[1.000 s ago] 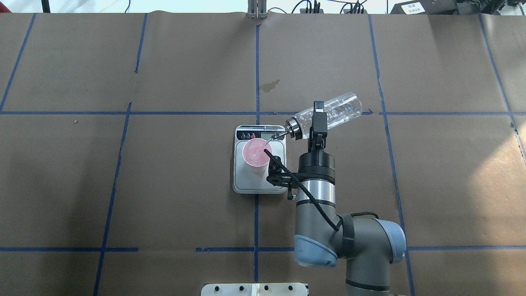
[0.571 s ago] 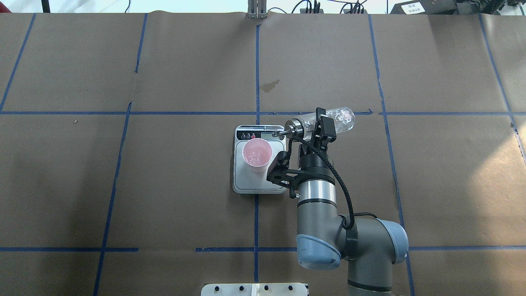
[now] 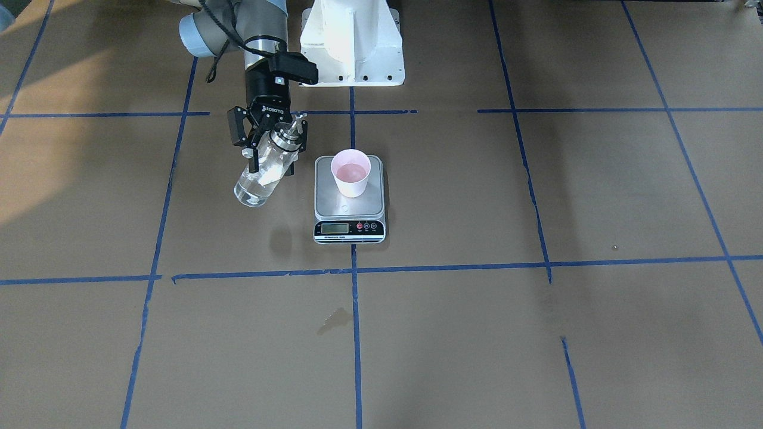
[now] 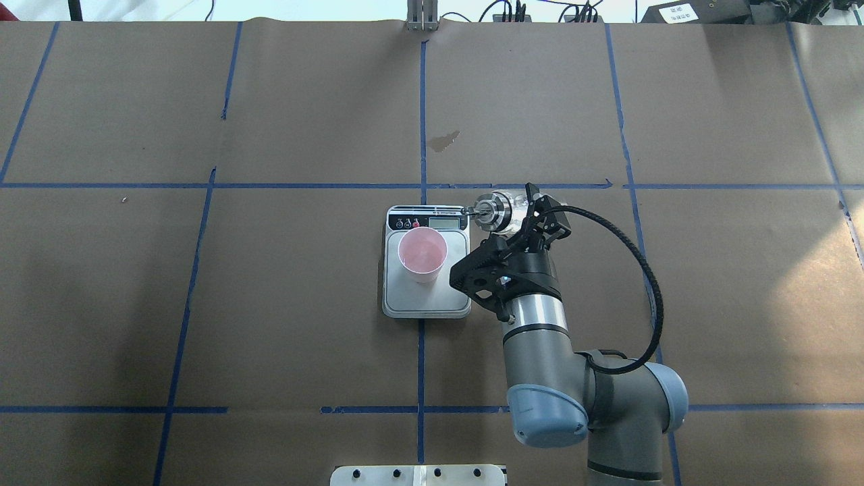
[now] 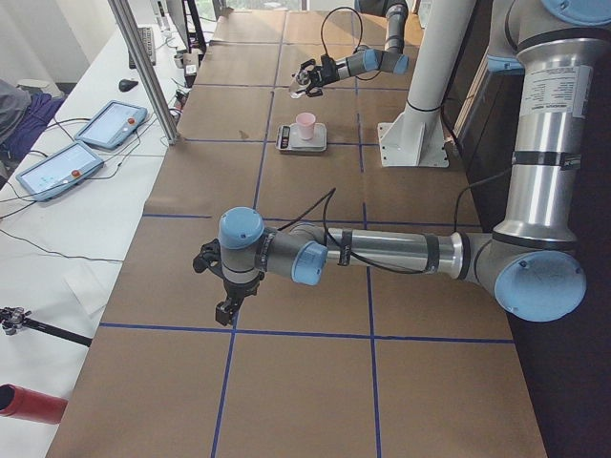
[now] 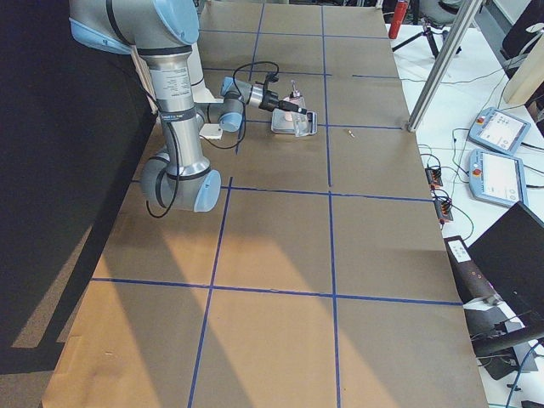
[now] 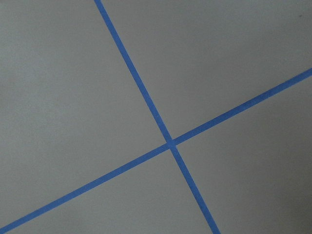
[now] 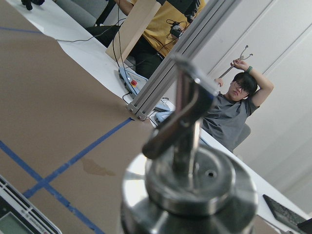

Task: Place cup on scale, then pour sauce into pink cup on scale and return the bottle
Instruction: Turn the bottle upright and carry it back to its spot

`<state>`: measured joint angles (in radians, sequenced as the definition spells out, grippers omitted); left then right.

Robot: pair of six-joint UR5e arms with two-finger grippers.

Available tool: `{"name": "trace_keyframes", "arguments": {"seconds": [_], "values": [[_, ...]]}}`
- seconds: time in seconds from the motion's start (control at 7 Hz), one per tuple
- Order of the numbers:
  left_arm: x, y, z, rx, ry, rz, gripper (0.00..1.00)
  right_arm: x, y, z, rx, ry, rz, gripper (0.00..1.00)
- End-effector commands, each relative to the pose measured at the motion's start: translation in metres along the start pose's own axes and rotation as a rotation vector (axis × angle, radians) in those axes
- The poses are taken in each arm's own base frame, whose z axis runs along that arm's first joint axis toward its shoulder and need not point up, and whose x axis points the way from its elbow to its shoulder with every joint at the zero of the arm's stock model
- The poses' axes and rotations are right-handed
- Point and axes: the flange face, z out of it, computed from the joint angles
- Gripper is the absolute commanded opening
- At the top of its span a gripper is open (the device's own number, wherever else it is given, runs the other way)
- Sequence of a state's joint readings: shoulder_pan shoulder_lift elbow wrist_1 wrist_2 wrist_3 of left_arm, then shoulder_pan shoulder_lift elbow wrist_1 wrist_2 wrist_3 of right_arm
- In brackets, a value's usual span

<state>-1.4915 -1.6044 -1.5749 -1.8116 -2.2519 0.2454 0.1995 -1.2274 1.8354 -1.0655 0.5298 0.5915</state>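
The pale pink cup [image 4: 422,253] stands on the scale's steel platform [image 4: 426,300], with clear sauce in it [image 3: 350,173]. My right gripper [image 4: 523,214] is shut on the clear glass bottle [image 3: 262,173] and holds it above the table just beside the scale, on the scale's right in the overhead view. The bottle is still clearly tilted, its base away from the scale, and its silver pour-spout cap [image 4: 491,209] is clear of the cup. The cap fills the right wrist view [image 8: 190,195]. My left gripper [image 5: 227,310] hangs over bare table far from the scale; I cannot tell if it is open.
The table is brown paper with a blue tape grid [image 4: 422,101] and a small stain [image 4: 443,140]. The robot's white base [image 3: 351,42] stands behind the scale. A seated person [image 8: 239,107] and tablets [image 5: 105,124] are beyond the table's far edge.
The bottle has swung from a steep pouring tilt with its spout over the cup partway back to upright. The right wrist has rotated and drawn the spout off the cup.
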Motion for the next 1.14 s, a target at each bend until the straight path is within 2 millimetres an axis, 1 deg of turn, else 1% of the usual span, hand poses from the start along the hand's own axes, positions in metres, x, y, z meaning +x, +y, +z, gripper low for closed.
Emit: {"name": "trace_keyframes", "arguments": {"seconds": [0.0,0.14,0.29,0.43,0.57,0.71,0.86,1.0], "values": [[0.004,-0.003,-0.006,0.011,-0.003,0.008,1.00,0.067,0.024,0.021,-0.068,-0.044,0.139,0.00],[0.007,-0.006,-0.011,0.020,-0.007,0.016,1.00,0.096,0.038,0.028,-0.070,-0.071,0.210,0.00],[0.007,-0.007,-0.012,0.023,-0.006,0.018,1.00,0.122,0.063,0.026,-0.076,-0.110,0.333,0.00],[0.007,-0.007,-0.012,0.023,-0.008,0.018,1.00,0.138,0.080,0.026,-0.086,-0.104,0.375,0.00],[0.009,-0.008,-0.016,0.030,-0.010,0.023,1.00,0.157,0.111,0.021,-0.090,-0.110,0.437,0.00],[0.011,-0.009,-0.019,0.035,-0.013,0.026,1.00,0.169,0.148,0.024,-0.080,-0.152,0.485,0.00],[0.011,-0.010,-0.019,0.036,-0.013,0.027,1.00,0.174,0.175,0.031,-0.065,-0.164,0.510,0.00],[0.011,-0.009,-0.019,0.035,-0.013,0.026,1.00,0.175,0.182,0.033,-0.068,-0.162,0.516,0.00]]}}
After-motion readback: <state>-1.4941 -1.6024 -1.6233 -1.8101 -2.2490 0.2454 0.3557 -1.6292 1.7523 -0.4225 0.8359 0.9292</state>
